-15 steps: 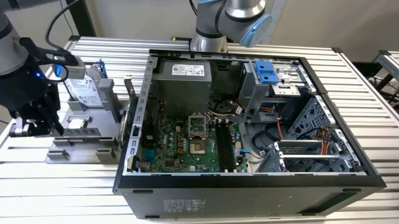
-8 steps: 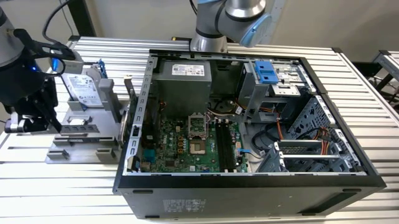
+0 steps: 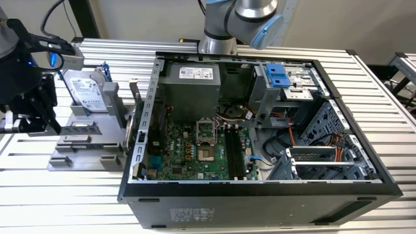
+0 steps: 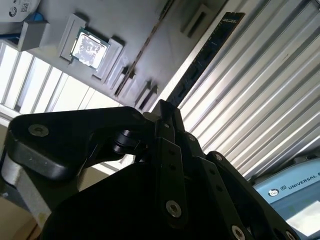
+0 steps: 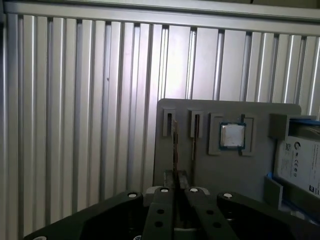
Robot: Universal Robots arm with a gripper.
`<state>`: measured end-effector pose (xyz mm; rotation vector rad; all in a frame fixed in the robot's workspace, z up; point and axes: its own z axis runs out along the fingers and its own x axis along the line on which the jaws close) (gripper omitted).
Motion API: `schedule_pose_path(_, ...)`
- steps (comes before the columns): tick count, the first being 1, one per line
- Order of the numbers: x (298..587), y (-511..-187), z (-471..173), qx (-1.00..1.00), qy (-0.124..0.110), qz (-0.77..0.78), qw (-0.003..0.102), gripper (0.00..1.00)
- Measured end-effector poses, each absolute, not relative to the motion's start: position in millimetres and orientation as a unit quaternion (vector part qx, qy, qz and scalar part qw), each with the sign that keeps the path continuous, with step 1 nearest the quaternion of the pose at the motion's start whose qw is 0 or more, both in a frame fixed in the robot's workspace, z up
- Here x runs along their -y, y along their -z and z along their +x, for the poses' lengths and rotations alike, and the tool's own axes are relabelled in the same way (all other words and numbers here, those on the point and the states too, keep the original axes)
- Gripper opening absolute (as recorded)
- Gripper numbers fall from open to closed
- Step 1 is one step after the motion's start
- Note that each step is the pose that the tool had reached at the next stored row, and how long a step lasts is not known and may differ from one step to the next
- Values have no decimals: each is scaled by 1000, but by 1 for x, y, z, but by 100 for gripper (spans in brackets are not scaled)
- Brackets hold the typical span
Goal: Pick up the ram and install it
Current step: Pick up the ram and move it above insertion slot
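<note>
The ram (image 4: 205,57) is a long dark stick with black chips. It juts out past the fingertips of my gripper (image 4: 167,107), which is shut on its near end. In the first wrist view the ram (image 5: 175,147) shows edge-on as a thin line running from the gripper (image 5: 176,175) toward a slot in the grey holder (image 5: 240,175). Whether its far end still touches that slot I cannot tell. In the exterior view the gripper (image 3: 32,122) hangs at the far left, beside the holder (image 3: 78,146).
A second thin stick (image 5: 194,142) stands in the neighbouring slot, beside a square silver processor (image 5: 232,136) and a hard drive (image 3: 87,92). The open computer case (image 3: 383,187) lies to the exterior view's right, its long memory slots (image 3: 237,151) on the motherboard. The arm's base (image 3: 227,24) stands behind it.
</note>
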<state>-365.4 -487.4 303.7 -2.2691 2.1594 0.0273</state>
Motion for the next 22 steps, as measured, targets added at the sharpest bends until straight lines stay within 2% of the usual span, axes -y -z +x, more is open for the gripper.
schedule_pose_path(22,487,-359,-365,-689,-9,-724,5,0)
